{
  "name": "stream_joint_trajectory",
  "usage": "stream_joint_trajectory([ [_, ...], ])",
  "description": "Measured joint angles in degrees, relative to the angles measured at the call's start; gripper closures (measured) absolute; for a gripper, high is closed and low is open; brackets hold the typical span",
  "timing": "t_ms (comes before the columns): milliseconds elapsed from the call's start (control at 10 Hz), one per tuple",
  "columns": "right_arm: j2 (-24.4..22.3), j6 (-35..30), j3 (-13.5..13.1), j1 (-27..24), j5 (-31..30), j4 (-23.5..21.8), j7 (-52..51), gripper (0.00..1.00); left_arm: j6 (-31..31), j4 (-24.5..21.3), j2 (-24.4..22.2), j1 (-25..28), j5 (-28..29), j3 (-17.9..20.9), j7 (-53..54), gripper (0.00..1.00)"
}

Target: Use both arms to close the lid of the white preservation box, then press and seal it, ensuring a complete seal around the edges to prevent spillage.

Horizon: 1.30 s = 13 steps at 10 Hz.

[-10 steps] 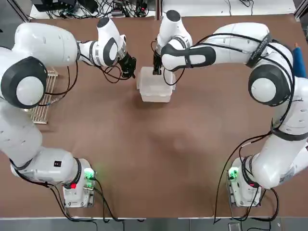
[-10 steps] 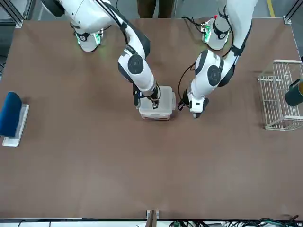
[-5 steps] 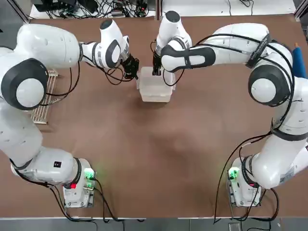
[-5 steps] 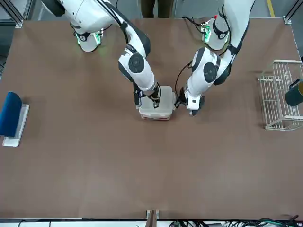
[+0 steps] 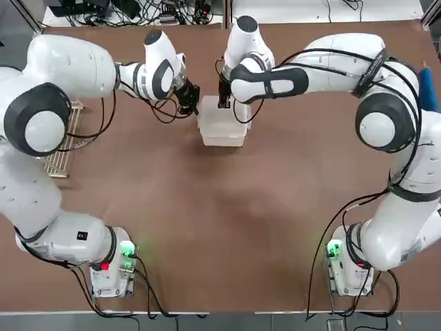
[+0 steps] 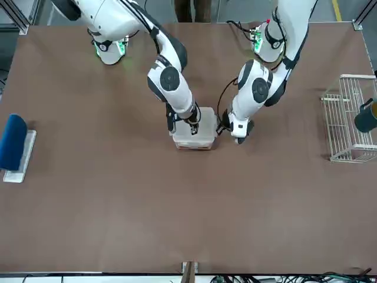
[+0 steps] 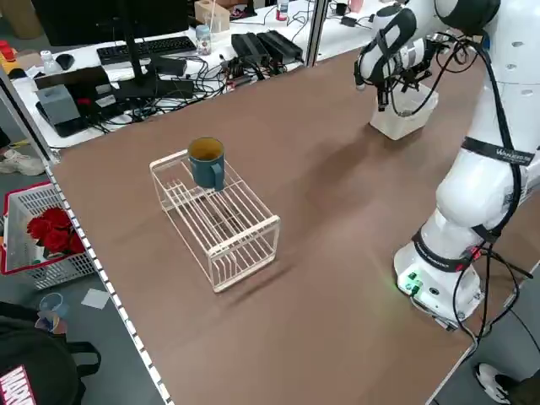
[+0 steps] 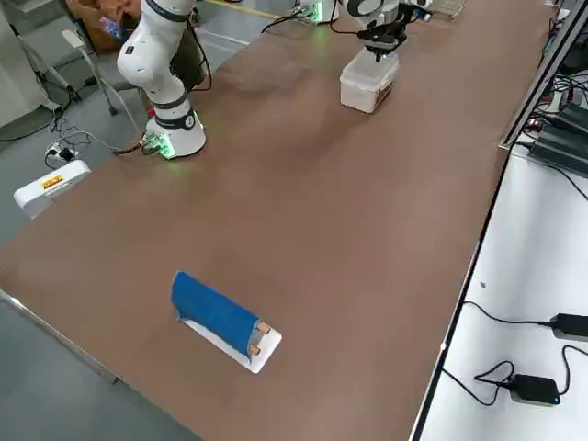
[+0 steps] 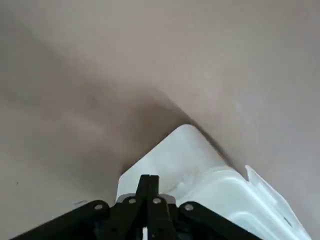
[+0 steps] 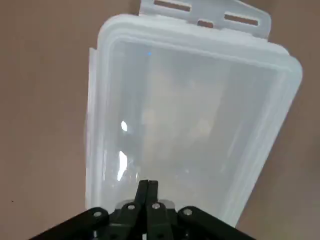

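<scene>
Jaws closed, empty: left gripper (image 9: 149, 177) lower centre, right gripper (image 10: 148, 183) lower centre over lid (image 10: 185, 115). I'd steady one, press edges evenly.

On my brown surface (image 6: 177, 212), a white box (image 6: 194, 138), a white wire rack (image 6: 347, 127) and a white tray (image 6: 22, 162) are resting directly, well apart from one another.
</scene>
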Motion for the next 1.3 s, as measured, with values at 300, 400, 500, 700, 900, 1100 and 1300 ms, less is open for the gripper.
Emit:
stream_joint_trajectory([
  [300, 0.00, 0.02, 0.01, 0.01, 0.00, -0.01, 0.00, 0.99, 0.04, -0.01, 0.37, -0.01, 0.00, 0.00, 0.00, 0.99],
  [400, 0.00, 0.03, 0.01, 0.02, 0.00, -0.02, 0.00, 0.99, 0.25, -0.01, 0.37, -0.02, 0.00, 0.00, 0.00, 0.99],
  [500, 0.00, 0.04, 0.02, 0.02, 0.00, -0.02, 0.00, 0.99, 0.48, -0.02, 0.45, -0.04, 0.00, 0.00, -0.01, 0.99],
  [700, 0.00, 0.05, 0.03, 0.03, -0.10, -0.03, 0.00, 0.99, 0.99, -0.02, 0.98, -0.10, 0.00, 0.00, -0.02, 0.99],
  [900, 0.00, 0.06, 0.05, 0.03, -0.17, -0.04, 0.00, 0.99, 1.25, -0.04, 1.17, -0.17, 0.00, 0.01, -0.02, 0.99],
  [1100, 0.00, 0.07, 0.05, 0.03, -0.19, -0.04, 0.00, 0.99, 1.51, -0.12, 1.17, -0.31, 0.00, 0.04, -0.42, 0.99],
  [1300, 0.00, 0.07, 0.06, 0.03, -0.20, -0.05, 0.00, 0.99, 1.64, -0.15, 1.16, -0.50, 0.00, 0.18, -0.64, 0.99],
])
